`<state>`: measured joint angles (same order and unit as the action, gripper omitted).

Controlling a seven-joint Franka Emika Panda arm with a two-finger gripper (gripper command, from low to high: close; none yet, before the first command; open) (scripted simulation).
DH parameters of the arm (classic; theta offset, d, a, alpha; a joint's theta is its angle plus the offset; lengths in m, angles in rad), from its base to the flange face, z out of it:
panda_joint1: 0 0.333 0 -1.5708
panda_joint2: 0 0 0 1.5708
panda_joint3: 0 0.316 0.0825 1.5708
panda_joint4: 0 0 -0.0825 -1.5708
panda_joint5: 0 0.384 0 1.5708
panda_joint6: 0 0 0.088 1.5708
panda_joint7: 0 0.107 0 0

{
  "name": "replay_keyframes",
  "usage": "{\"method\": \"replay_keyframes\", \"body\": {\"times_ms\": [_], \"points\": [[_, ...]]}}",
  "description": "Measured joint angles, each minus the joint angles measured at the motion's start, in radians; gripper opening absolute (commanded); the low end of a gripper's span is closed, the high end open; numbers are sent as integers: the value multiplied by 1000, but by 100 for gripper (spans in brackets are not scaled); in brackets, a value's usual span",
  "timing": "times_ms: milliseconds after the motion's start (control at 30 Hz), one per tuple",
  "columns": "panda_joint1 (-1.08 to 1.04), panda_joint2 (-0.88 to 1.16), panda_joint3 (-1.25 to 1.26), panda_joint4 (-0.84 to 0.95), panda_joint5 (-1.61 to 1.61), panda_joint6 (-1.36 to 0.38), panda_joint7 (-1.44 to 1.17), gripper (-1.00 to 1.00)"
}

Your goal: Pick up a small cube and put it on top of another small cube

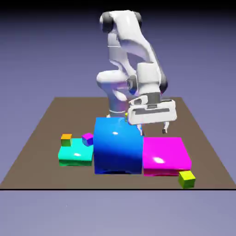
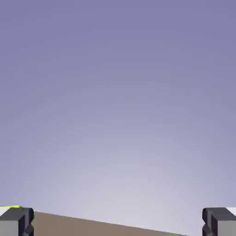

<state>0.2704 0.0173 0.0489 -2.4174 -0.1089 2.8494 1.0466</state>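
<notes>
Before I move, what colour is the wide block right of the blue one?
Magenta, best seen in the exterior view.

You've got the lime yellow-green cube (image 1: 186,179) at the table's near right edge, turned slightly. Your orange-topped, green-sided cube (image 1: 66,140) sits upright, far left on the turquoise block (image 1: 76,153).

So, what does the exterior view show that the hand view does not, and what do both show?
Only the exterior view: the arm, the blue block, the magenta block, the turquoise block and the orange-topped cube.

Only the hand view: nothing that I can name as a separate thing; it is mostly backdrop.

Both: the open tool, part of the table and the blue-violet backdrop.
</notes>
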Motion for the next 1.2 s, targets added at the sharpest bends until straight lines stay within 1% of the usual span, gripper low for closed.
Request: {"method": "replay_keyframes", "body": {"times_ms": [433, 467, 600, 633, 700, 833, 900, 1200], "points": [[191, 461, 38, 308, -85, -147, 240, 0], [191, 461, 38, 308, -85, -147, 240, 0], [212, 606, 8, 363, -108, -56, 259, 0], [216, 634, 2, 373, -113, -38, 263, -100], [216, 634, 2, 373, -113, -38, 263, -100], [195, 489, 32, 319, -90, -129, 243, -100], [171, 449, 46, 319, -119, -171, 187, -100], [-152, 145, -102, 120, -176, -273, -189, -100]]}}
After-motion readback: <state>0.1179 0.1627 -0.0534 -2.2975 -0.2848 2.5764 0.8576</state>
